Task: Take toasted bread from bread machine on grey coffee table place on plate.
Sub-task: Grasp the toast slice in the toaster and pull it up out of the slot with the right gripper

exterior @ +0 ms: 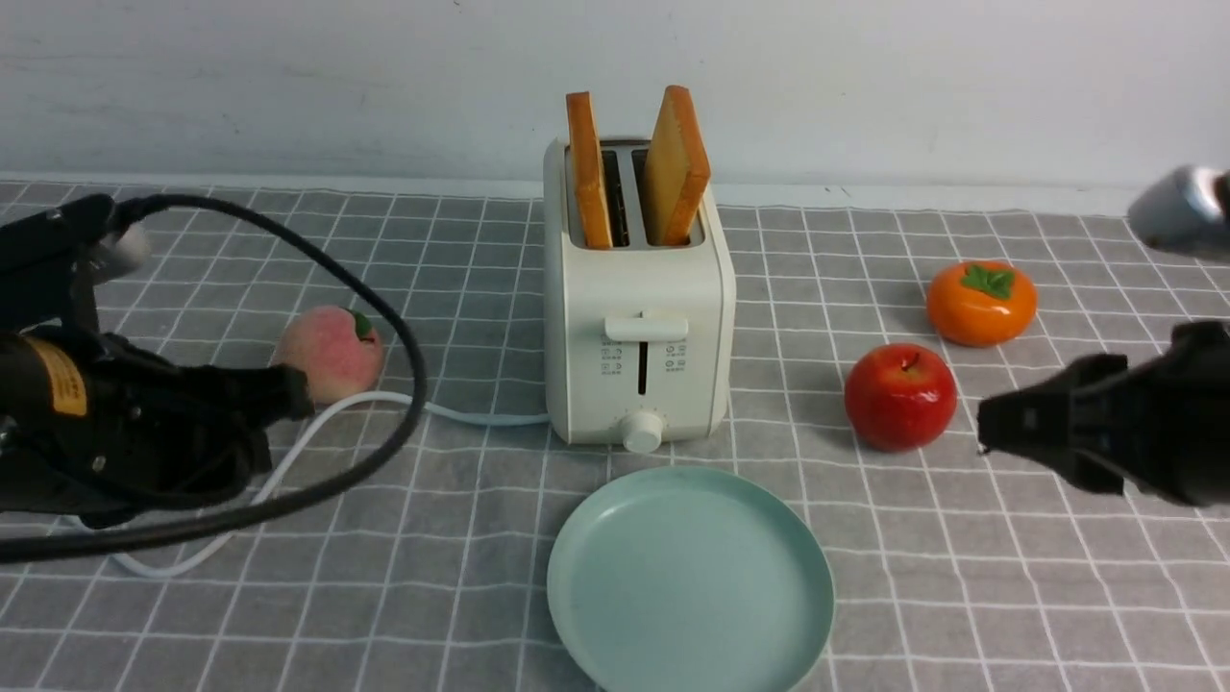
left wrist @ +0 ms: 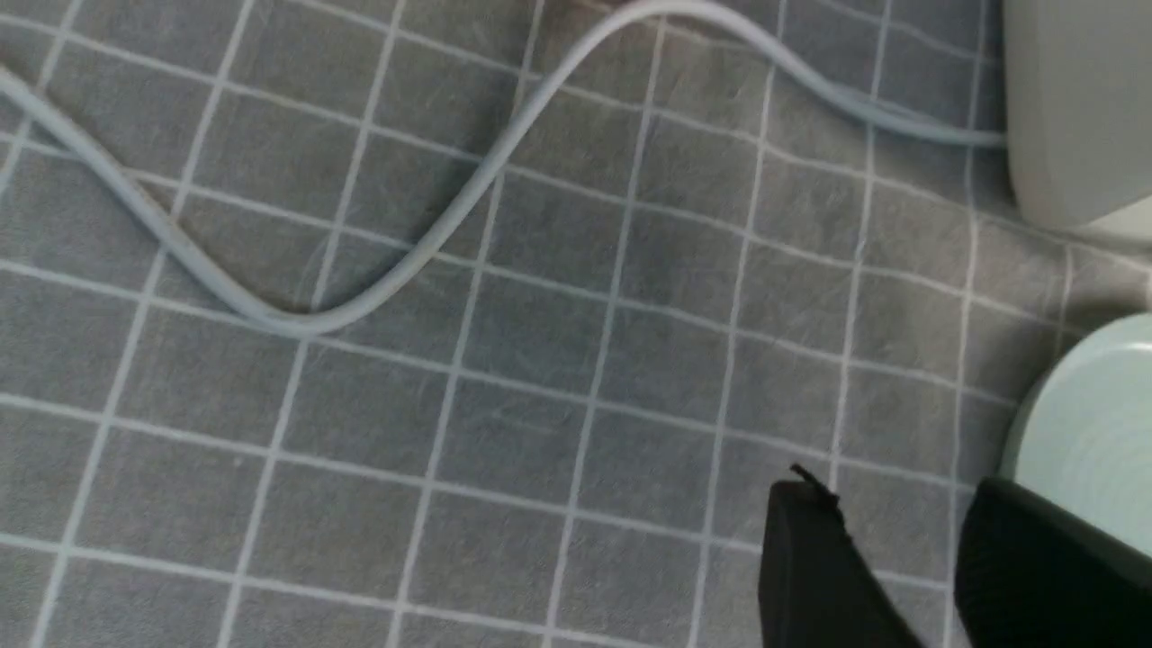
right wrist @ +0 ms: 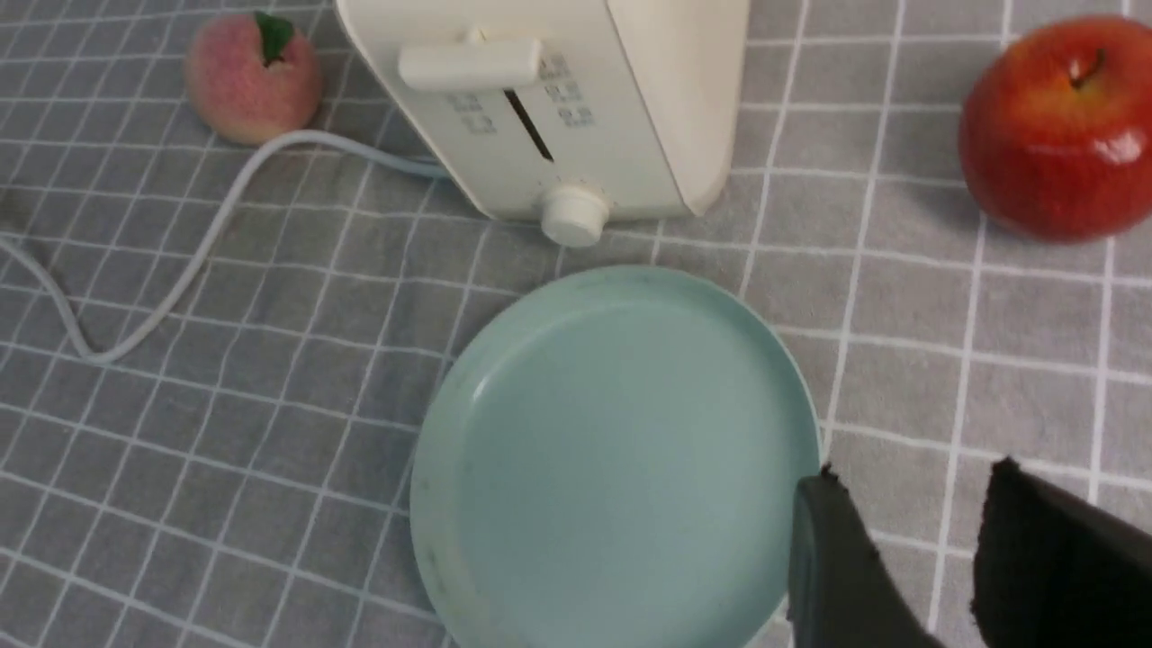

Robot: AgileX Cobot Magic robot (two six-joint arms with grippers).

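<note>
Two slices of toasted bread stand in the slots of the cream-white bread machine (exterior: 639,327): the left slice (exterior: 588,168) upright, the right slice (exterior: 676,163) leaning. The bare mint-green plate (exterior: 690,586) lies just in front of it on the grey coffee table (exterior: 961,596). My left gripper (exterior: 298,394) hovers well above the table at the left, open and holding nothing; its wrist view shows its jaws (left wrist: 891,490) over cloth beside the plate's rim (left wrist: 1098,414). At the right, my right gripper (exterior: 985,428) is open too, its jaws (right wrist: 913,474) high above the table, holding nothing.
A peach (exterior: 327,351) sits left of the toaster, with the white cord (exterior: 461,413) snaking past it. A red apple (exterior: 900,396) and an orange persimmon (exterior: 980,303) sit to the right, close to my right gripper. A black arm cable (exterior: 384,317) loops over the left side.
</note>
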